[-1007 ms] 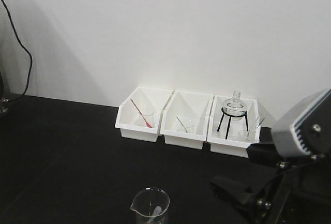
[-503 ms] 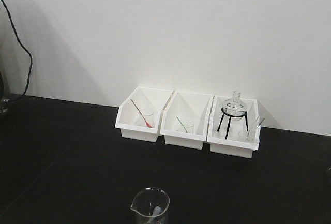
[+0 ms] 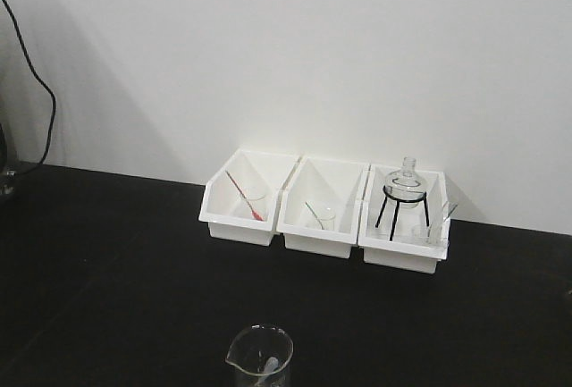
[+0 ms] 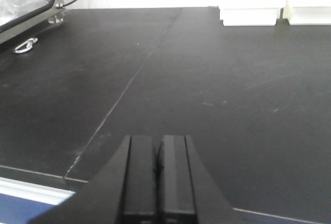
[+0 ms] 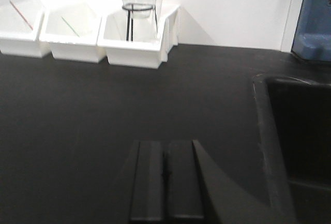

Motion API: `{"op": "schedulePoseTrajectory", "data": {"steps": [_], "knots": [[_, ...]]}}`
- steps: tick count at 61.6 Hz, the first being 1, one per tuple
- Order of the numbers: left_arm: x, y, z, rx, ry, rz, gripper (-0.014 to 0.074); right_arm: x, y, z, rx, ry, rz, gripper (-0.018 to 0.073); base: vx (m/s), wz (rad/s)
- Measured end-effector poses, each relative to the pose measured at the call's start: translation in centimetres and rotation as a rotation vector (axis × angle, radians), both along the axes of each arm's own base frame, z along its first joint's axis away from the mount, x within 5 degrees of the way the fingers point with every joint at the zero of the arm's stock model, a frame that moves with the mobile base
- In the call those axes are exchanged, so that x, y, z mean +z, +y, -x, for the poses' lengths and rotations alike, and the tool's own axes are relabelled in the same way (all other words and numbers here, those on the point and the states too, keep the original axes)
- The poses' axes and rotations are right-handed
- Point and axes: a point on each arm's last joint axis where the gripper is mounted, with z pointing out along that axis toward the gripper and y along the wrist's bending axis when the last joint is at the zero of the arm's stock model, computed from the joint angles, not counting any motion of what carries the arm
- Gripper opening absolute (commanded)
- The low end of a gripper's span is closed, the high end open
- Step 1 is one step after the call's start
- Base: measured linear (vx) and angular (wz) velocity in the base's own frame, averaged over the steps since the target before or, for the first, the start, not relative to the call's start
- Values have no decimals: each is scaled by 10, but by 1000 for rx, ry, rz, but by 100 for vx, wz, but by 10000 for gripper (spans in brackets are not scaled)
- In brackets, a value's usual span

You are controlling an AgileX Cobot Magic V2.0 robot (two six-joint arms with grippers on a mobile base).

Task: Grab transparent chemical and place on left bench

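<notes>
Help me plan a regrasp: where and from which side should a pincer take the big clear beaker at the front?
Grip the transparent chemical across its straight wall below the rim, probably from the right: it stands upright and its spout points left, so the round sides there are free.

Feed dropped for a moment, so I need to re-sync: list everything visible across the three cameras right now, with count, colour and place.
transparent chemical: 1, clear glass beaker with white piece inside, standing free on the bench at the front view's bottom edge
left bench: 1, matte black, against the white wall
bins: 3, white, in a row by the wall
small beaker with red rod: 1, clear, in the left bin
small beaker with pale rod: 1, clear, in the middle bin
round flask on tripod: 1, clear glass on black legs, in the right bin
cable: 1, black, hanging at far left
sink: 1, black, recessed at the right
left pincer: 1, black, closed, empty
right pincer: 1, black, closed, empty
</notes>
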Motion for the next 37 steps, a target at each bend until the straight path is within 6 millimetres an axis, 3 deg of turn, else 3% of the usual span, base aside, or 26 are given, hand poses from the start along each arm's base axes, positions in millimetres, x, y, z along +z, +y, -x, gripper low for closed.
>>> {"op": "schedulePoseTrajectory", "data": {"steps": [37], "knots": [[0,0,0,0,0,0,-3,1,0,0,-1,-7,-16,-7,0,0]]}}
